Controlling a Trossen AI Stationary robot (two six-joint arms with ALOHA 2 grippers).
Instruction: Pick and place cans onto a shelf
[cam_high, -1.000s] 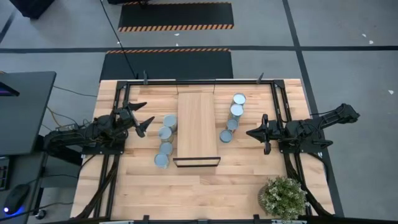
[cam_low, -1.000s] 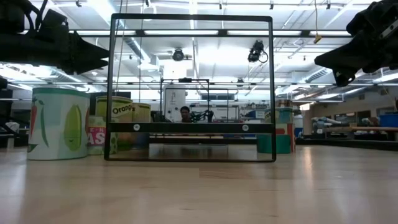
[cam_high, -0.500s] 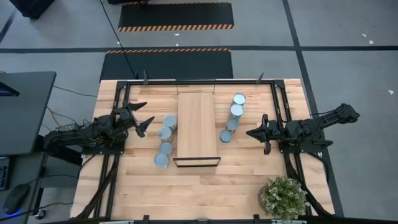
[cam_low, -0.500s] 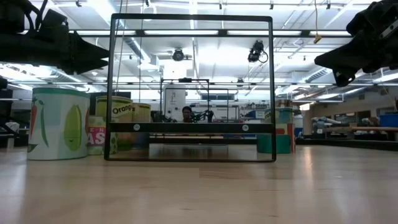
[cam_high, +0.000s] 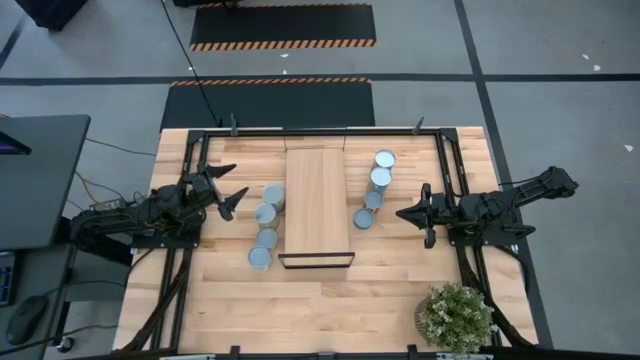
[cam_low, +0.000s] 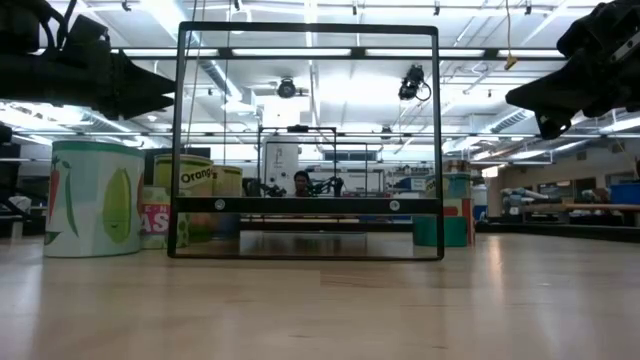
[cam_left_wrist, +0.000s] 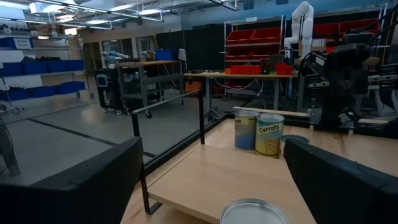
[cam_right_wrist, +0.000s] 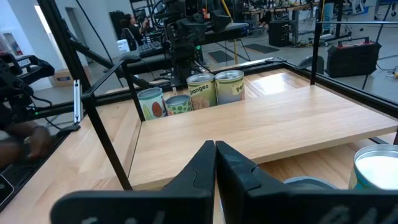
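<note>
– Nothing moved since earlier frames; shelf (cam_high: 317, 205) bare, cans (cam_high: 264, 238) flank it on the surface.
– Claws?
– Left claw (cam_high: 231, 193) spread wide, empty; right claw (cam_high: 421, 212) closed, empty. No pick started.

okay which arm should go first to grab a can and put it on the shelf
Probably the left. Its hand is open and sits right beside the four cans on that side of the shelf. The right hand is also near its row of cans, but its fingers are shut and would have to open first.
</note>
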